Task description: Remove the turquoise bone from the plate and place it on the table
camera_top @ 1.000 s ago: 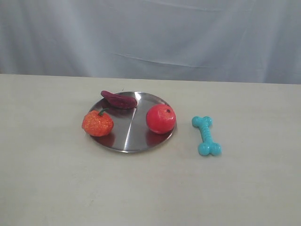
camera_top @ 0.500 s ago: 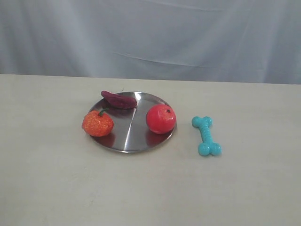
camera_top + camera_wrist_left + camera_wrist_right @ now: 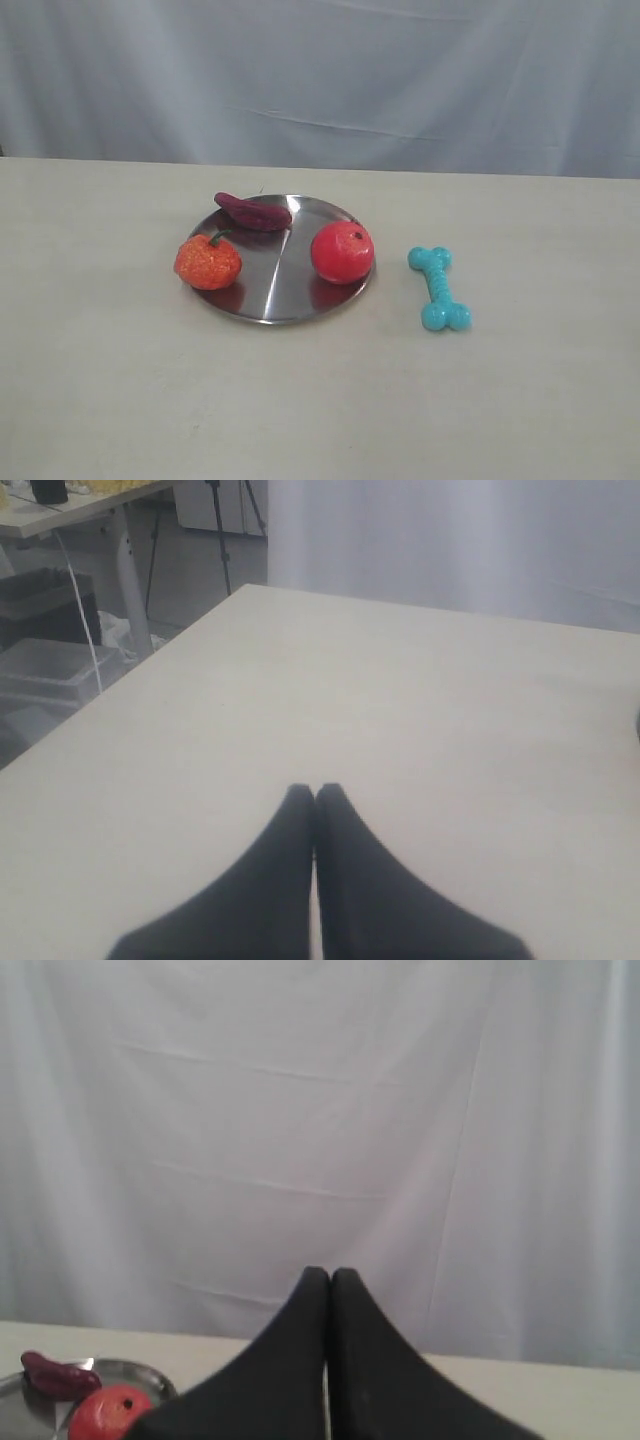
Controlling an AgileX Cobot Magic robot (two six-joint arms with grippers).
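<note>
Two grippers, both pinched closed and holding nothing: the left gripper (image 3: 315, 792) hangs over the counter (image 3: 400, 700), and the right gripper (image 3: 329, 1275) faces the curtain (image 3: 300, 1110). The bone (image 3: 439, 287) lies on the counter right of the plate (image 3: 270, 300), clear of its rim. The plate carries a red ball (image 3: 342, 252), an orange toy (image 3: 208, 261) and, farther back, a purple piece (image 3: 253, 212).

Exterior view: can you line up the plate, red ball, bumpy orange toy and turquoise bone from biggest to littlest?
1. plate, biggest by far.
2. red ball and bumpy orange toy: too alike to rank.
3. turquoise bone: long but thin, so it looks littlest overall.
</note>
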